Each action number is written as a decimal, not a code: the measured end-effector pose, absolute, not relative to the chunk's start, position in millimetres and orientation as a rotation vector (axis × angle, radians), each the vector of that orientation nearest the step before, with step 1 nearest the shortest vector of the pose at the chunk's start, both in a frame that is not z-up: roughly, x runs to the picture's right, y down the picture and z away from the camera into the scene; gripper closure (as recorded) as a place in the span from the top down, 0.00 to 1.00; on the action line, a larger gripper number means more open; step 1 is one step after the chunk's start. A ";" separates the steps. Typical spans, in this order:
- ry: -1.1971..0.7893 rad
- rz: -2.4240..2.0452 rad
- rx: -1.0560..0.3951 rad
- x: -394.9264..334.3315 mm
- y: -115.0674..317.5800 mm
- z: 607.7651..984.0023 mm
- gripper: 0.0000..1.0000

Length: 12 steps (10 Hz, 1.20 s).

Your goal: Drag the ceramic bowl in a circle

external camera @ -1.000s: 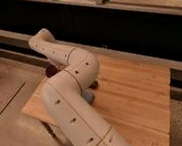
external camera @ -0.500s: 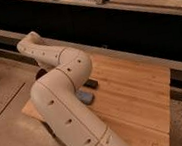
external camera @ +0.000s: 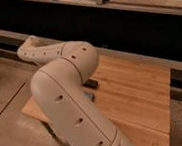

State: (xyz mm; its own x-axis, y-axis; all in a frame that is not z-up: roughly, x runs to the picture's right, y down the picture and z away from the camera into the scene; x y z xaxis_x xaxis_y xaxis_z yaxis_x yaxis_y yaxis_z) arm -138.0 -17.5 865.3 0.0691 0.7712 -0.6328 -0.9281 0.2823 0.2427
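My cream-coloured arm [external camera: 66, 86] fills the left and middle of the camera view. It bends at an elbow [external camera: 80, 59], and its far segment [external camera: 38, 50] reaches left over the table's back left corner. The gripper is beyond that far end, hidden behind the arm. The ceramic bowl is hidden or out of view. The wooden table [external camera: 137, 91] shows to the right of the arm.
A small dark grey block [external camera: 91, 82] lies on the table right beside the arm, with a grey-blue object [external camera: 90, 95] just in front of it. A dark wall with a ledge [external camera: 129, 29] runs behind the table. Speckled floor [external camera: 7, 98] lies to the left.
The arm has swung: its far segment now lies flatter and points further left, and the elbow sits more to the right. The dark block is still in view beside it.
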 end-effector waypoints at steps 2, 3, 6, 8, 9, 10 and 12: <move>0.794 1.372 -0.222 -111.2 -26.6 866.7 0.19; 0.809 1.409 -0.208 -98.9 -32.3 871.0 0.19; 0.823 1.471 -0.177 -87.1 -49.5 887.0 0.19; 0.805 1.494 -0.188 -97.3 -57.9 900.4 0.19; 0.788 1.503 -0.200 -104.6 -61.9 904.8 0.19; 0.771 1.507 -0.211 -111.8 -65.6 906.8 0.19; 0.733 1.520 -0.241 -126.3 -70.7 905.6 0.19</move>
State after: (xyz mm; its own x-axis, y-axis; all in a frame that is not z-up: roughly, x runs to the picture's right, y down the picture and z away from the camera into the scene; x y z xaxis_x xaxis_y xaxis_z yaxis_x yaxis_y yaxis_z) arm -126.3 -70.7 905.6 -0.1108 0.8147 -0.5693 -0.9525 0.0764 0.2947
